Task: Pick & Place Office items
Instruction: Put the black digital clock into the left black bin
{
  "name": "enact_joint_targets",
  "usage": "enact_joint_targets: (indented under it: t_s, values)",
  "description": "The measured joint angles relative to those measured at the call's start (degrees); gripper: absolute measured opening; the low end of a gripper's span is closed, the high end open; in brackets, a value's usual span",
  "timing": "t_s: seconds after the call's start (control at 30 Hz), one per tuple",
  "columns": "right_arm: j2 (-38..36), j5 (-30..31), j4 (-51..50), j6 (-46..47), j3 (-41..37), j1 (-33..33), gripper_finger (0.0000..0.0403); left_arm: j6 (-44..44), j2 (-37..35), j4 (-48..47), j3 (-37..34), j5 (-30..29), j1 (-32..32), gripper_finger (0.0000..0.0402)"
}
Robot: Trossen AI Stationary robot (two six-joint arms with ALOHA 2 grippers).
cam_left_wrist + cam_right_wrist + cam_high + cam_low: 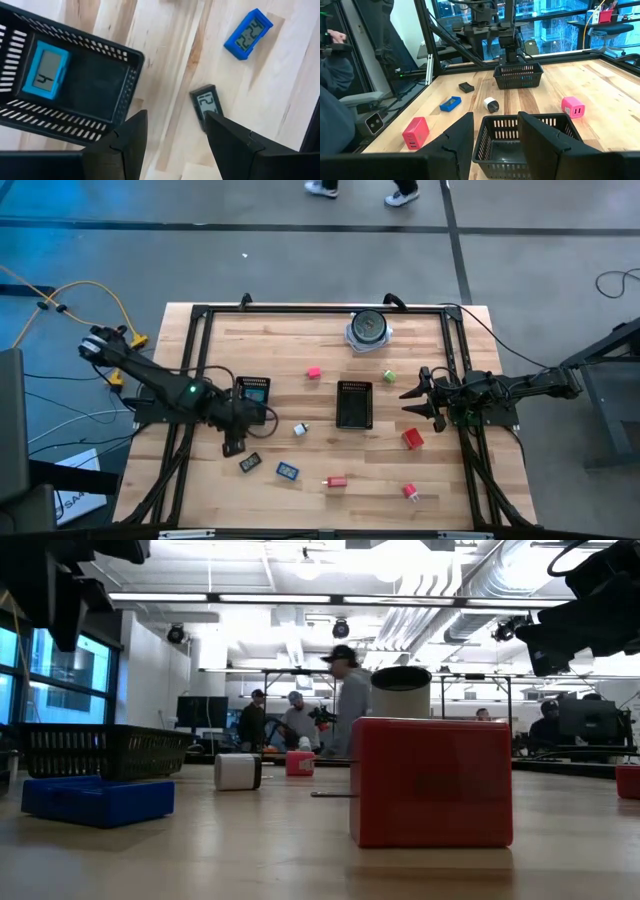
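Note:
My left gripper [235, 444] [175, 137] is open above the wood, just near of the left mesh tray [252, 392], where a light blue clock [45, 70] lies. A dark clock [207, 105] [250, 463] lies flat on the table just past its fingertips, a blue clock [248, 34] [287, 470] beyond. My right gripper [415, 395] [502, 142] is open, level, pointing at the middle tray [354, 404] [520, 140]. Scattered flat on the table are a white piece [300, 429], a pink block [314, 372], a green piece [388, 377] and red blocks [413, 439] [337, 480].
A round grey-and-black disc [368, 328] sits near the far edge. Another pink piece [410, 492] lies near the near right corner. A black frame [200, 315] rings the tabletop. People stand in the room beyond the table [345, 700].

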Motion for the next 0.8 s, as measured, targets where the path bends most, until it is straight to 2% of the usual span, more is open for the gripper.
enact_joint_targets:
  t_s: [0.33,0.53,0.8]
  values:
    - [-0.01,0.02,0.02,0.0,0.02,0.0,0.014,-15.43,8.08,1.94,0.53,-1.43,-6.31,0.019]
    - [-0.01,0.0,0.0,0.0,0.02,0.0,0.014,-23.48,12.43,5.12,0.53,-1.43,-8.06,0.019]
    - [0.0,0.0,0.0,-0.01,0.01,0.0,0.014,-25.53,16.69,6.46,0.53,-0.76,-8.15,0.019]
